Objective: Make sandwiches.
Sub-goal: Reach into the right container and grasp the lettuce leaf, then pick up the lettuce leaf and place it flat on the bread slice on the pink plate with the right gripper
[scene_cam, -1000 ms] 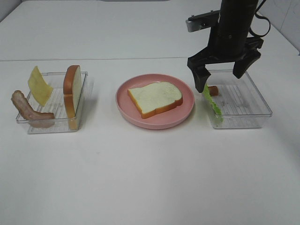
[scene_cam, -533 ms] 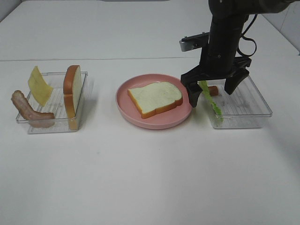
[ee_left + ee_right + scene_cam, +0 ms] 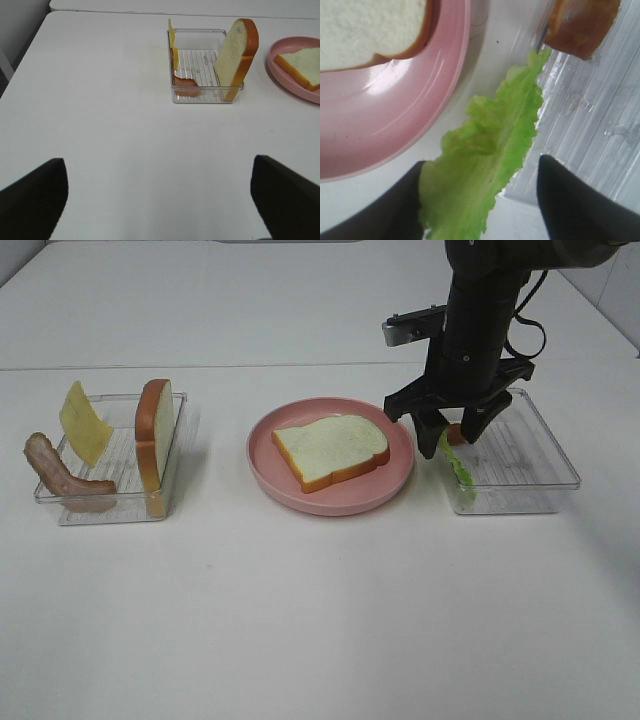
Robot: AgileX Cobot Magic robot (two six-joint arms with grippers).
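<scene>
**Lettuce pick-up in hand at the right-hand tray**

Your right gripper (image 3: 450, 433) is down over the ruffled green lettuce leaf (image 3: 485, 185). Its jaws are parted and straddle the leaf. One finger lies against the leaf's edge, and a clear gap shows on the other side, so nothing is clamped yet.

The leaf lies along the plate-side wall of the clear plastic tray (image 3: 525, 455), at about 3 o'clock from the round pink plate (image 3: 345, 498) in the high view. Part of it spills over the wall toward the plate. A brown stub of toy meat (image 3: 580, 22) sits just beyond the leaf's far tip.

One white bread slice with an orange-brown crust (image 3: 330, 448) lies flat on the plate with nothing on it. I judge the sandwich barely begun, with lettuce as its first layer.

The leaf is thin and floppy, so close squarely on it and check that you have caught it, not the tray wall. Lift it clear of the wall, carry it toward 9 o'clock, and lay it on the bread.

Your left gripper (image 3: 160, 197) hangs spread wide and empty over the white table. The other clear tray (image 3: 110, 512) lies at 9 o'clock from the plate. It holds the yellow cheese slice (image 3: 84, 423), the brown bacon strip (image 3: 60, 480) and the second bread slice standing on edge (image 3: 153, 445), all untouched.
</scene>
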